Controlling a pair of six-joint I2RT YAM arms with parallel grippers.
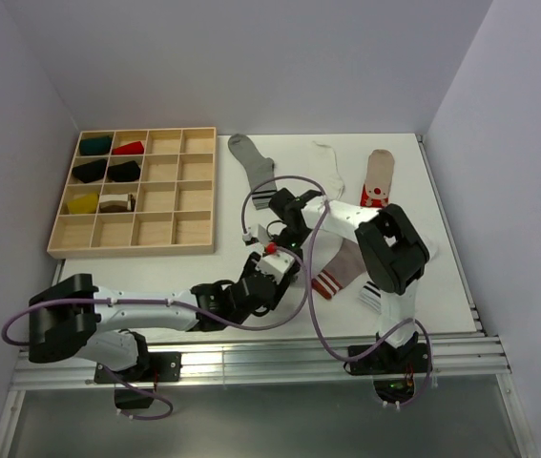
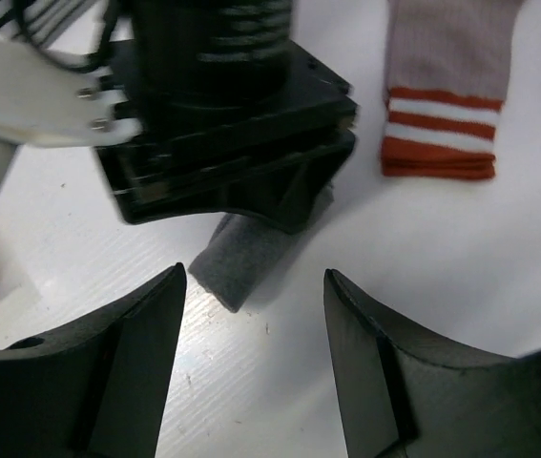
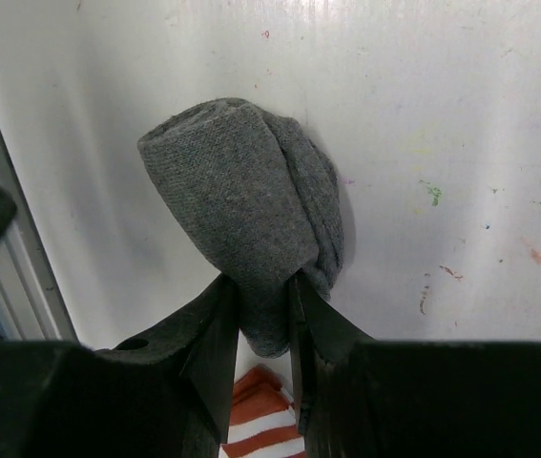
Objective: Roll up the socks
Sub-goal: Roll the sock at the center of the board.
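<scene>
A rolled plain dark grey sock (image 3: 241, 205) lies on the white table, and my right gripper (image 3: 265, 296) is shut on its near end. In the left wrist view the same roll (image 2: 246, 258) sticks out from under the right gripper (image 2: 222, 143). My left gripper (image 2: 256, 286) is open and empty, just short of the roll's end and not touching it. In the top view the two grippers, left (image 1: 268, 269) and right (image 1: 285, 229), meet at mid-table and hide the roll. A taupe sock with red-white stripes (image 1: 337, 272) lies flat just to the right.
A grey sock with dark cuff stripes (image 1: 249, 164), a white sock (image 1: 328, 162) and another taupe sock (image 1: 378, 176) lie flat at the back. A white sock with black stripes (image 1: 371, 296) lies by the right arm. A wooden compartment tray (image 1: 127, 248) with several rolled socks stands at the left.
</scene>
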